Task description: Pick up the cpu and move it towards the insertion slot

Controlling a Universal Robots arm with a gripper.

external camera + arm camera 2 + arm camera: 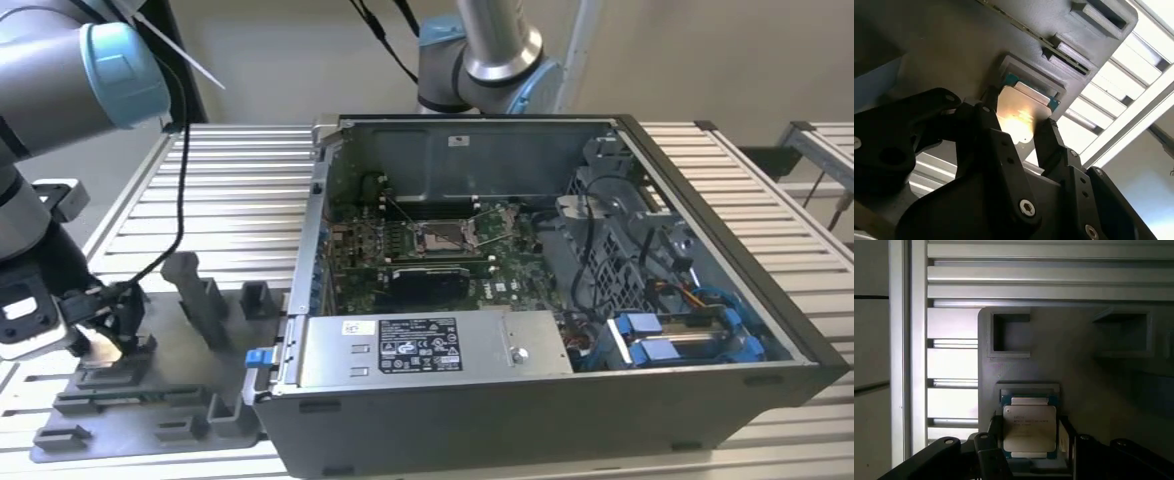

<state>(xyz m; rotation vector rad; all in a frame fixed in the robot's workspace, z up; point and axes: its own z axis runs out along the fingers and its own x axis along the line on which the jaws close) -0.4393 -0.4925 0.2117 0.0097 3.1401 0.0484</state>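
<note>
Just over the grey tray (1094, 380) the cpu (1029, 426) is held flat by the gripper (1029, 437).

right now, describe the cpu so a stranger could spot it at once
Start at the open computer case; the grey plastic tray lies at the exterior view's left of it. The cpu is just over a shallow recess there, held by the gripper. It is the only flat silvery square among grey moulded blocks.

A grey plastic tray (160, 415) lies on the slatted aluminium table (227, 190), to the exterior view's left of an open dark metal computer case (534, 420). The square silvery cpu (1029, 427) is held by the gripper just over a tray recess. The silver-framed insertion slot (441, 237) sits inside the case.
</note>
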